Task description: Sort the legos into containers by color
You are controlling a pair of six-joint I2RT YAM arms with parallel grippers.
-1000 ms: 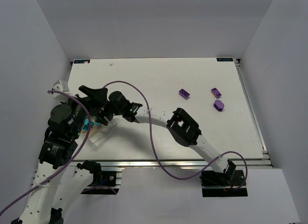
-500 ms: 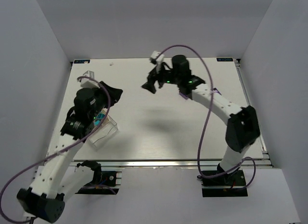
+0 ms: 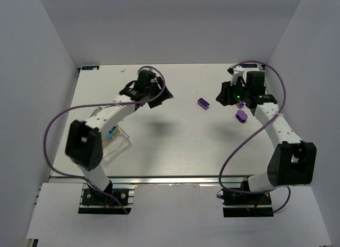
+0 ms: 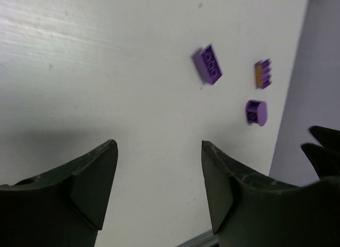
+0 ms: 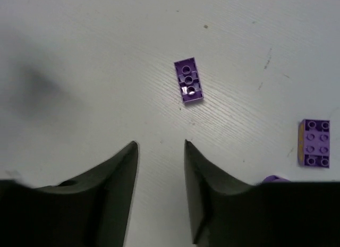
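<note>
Both of my arms have swung wide in the last half second. My right end effector (image 5: 159,146) has left the back centre for the right rear of the tabletop (image 3: 175,146), and my left end effector (image 4: 158,146) has come off the container (image 3: 118,147) out toward the middle. Each hangs released, jaws apart, nothing between them.

Just ahead of my right fingertips lies an oblong purple lego (image 5: 188,87), flat on the surface, hollow side up and clear of its neighbours. A squarer purple lego (image 5: 314,142) sits off to the right. A rounded purple lego (image 5: 275,179) peeks in at the lower edge. My left camera sees the same three from farther off.

I judge these pieces to be light, rigid and slick. They should take a firm pinch without harm, yet could skid or flip if one finger lands first. The oblong one is best taken across its two long flat sides, low on the walls, not by the inner tubes.

Back at the near left, the clear container holds cyan pieces (image 3: 110,134). The purple ones are not yet sorted.
</note>
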